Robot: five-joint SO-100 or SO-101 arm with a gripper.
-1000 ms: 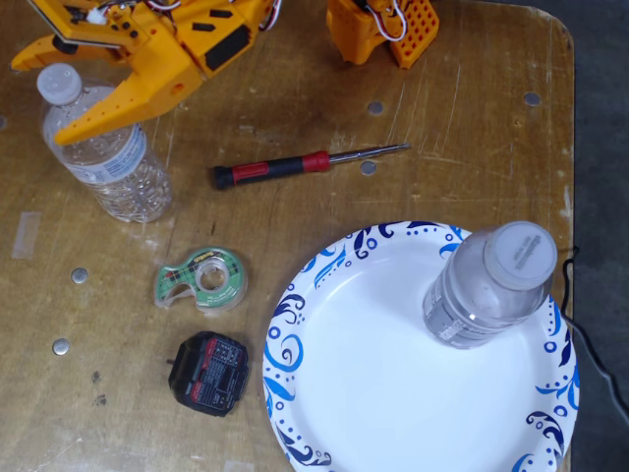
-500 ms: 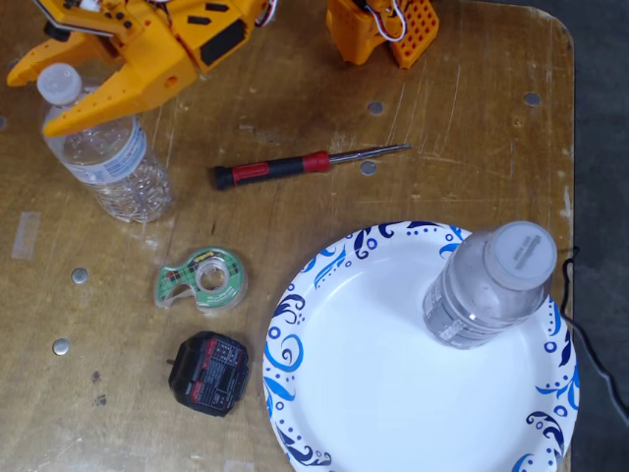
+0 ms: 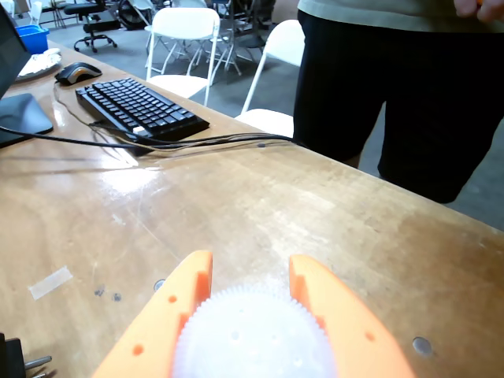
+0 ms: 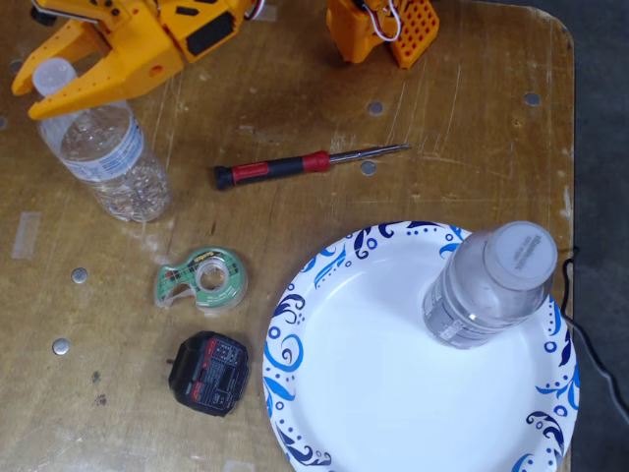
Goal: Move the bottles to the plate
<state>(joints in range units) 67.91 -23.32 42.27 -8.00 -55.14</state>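
Orange gripper [image 4: 49,88] is seen at top left of fixed view, arm reached in from top edge. Jaws are set apart, one on either side of a bottle's white cap [image 3: 252,335]; contact can't be confirmed.

Looks like a shared office or makerspace. The wrist view shows a worn wooden table [image 3: 260,205] with a black keyboard [image 3: 142,108], a mouse [image 3: 77,73], white folding chairs [image 3: 185,39] and rolling office chairs [image 3: 94,24] behind. The fixed view adds a screwdriver [image 4: 305,163] and a tape dispenser [image 4: 201,278].
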